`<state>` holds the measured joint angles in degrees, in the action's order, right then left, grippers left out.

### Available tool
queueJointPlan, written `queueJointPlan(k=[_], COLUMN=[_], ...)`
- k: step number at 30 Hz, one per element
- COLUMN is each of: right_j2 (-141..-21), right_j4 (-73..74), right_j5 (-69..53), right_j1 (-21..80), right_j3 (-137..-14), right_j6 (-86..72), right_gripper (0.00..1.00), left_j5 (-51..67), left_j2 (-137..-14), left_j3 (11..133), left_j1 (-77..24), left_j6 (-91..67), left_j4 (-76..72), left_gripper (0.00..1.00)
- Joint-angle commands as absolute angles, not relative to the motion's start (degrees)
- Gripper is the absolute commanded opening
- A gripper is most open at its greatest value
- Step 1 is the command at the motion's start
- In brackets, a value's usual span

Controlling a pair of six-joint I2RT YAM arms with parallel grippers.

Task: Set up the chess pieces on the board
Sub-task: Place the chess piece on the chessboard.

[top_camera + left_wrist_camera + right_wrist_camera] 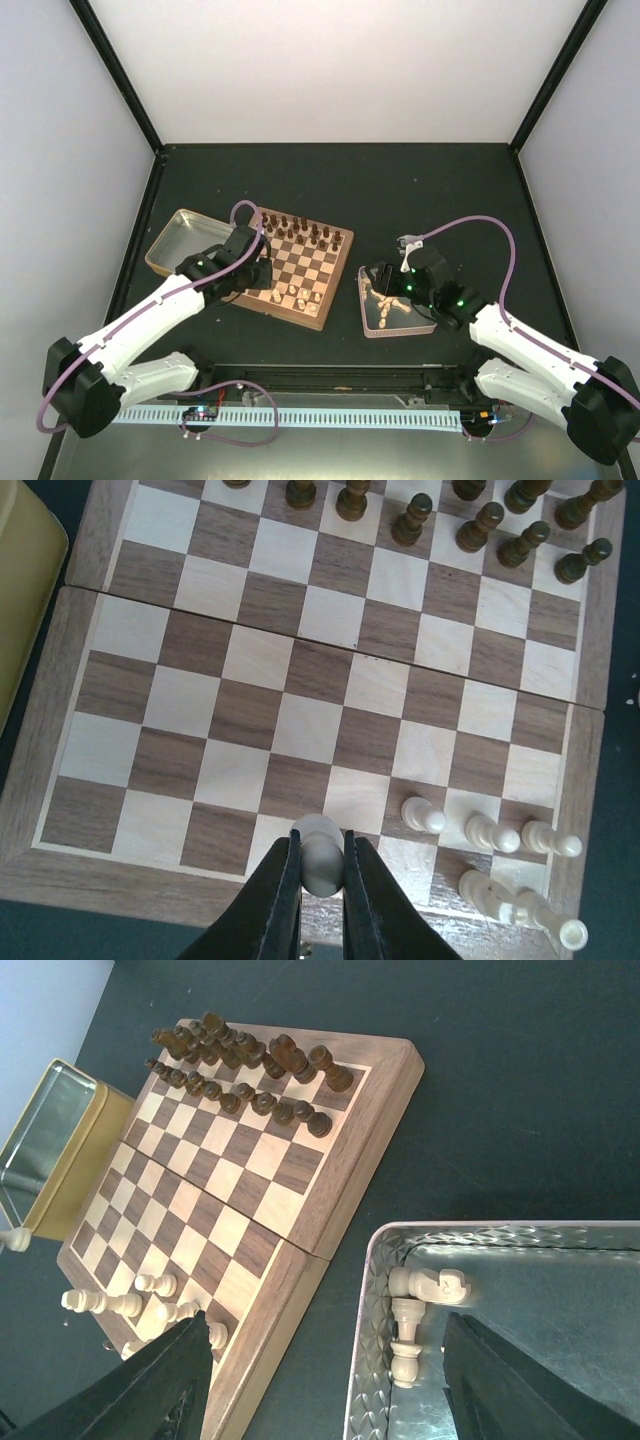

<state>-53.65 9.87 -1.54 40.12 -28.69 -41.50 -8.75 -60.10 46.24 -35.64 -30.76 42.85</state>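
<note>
Pale piece [319, 829], pinched — left gripper [321, 842], board [90, 878] edge

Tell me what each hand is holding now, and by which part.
The left hand pinches one pale chess piece by the sides of its rounded top, over the board near its edge. The right hand is open and holds nothing.

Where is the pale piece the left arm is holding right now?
In the left wrist view, the pale piece is pinched in the left jaws over the board's near edge, left of the other pale pieces standing there.
</note>
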Motion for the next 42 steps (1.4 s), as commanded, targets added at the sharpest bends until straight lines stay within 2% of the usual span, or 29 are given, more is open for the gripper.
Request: queueJointPlan(k=[1,16,24,26,30,34,39,42], right_j2=[-53.4,-54.8,-56.8,-56.9,-56.7,-56.8,-57.1,-57.0], right_j4=[10.2,11.7,11.6,11.8,12.0,11.8,11.7,11.7], right_j5=[-0.6,0.7,0.3,0.3,0.3,0.2,-0.1,-0.1], right_j1=[40.3,40.3,40.3,40.3,40.3,40.3,40.3,40.3], right_j3=[-30.1,-31.7,-32.7,-32.9,-33.1,-33.0,-33.0,-32.9], right_j6=[-42.1,-40.1,-39.4,-39.2,-39.2,-39.3,-39.4,-39.3], right_gripper=[0.64,0.64,0.64,0.64,0.64,0.64,0.64,0.64], left_j5=[-6.8,-5.5,-6.4,-6.4,-6.2,-5.9,-5.3,-5.3], left_j2=[-63.3,-74.9,-78.1,-78.4,-77.8,-76.7,-77.0,-77.9], left_j3=[46.2,44.4,43.0,43.1,43.7,44.3,44.4,44.5], left_j1=[-33.7,-28.4,-27.5,-27.3,-27.2,-27.0,-26.9,-26.8], left_j6=[-29.3,-28.8,-28.8,-28.7,-28.6,-28.4,-28.0,-27.8], left_j4=[40.0,35.9,34.1,33.9,34.8,35.5,35.2,35.3], left_gripper=[0.03,0.03,0.06,0.12,0.3,0.37,0.33,0.26])
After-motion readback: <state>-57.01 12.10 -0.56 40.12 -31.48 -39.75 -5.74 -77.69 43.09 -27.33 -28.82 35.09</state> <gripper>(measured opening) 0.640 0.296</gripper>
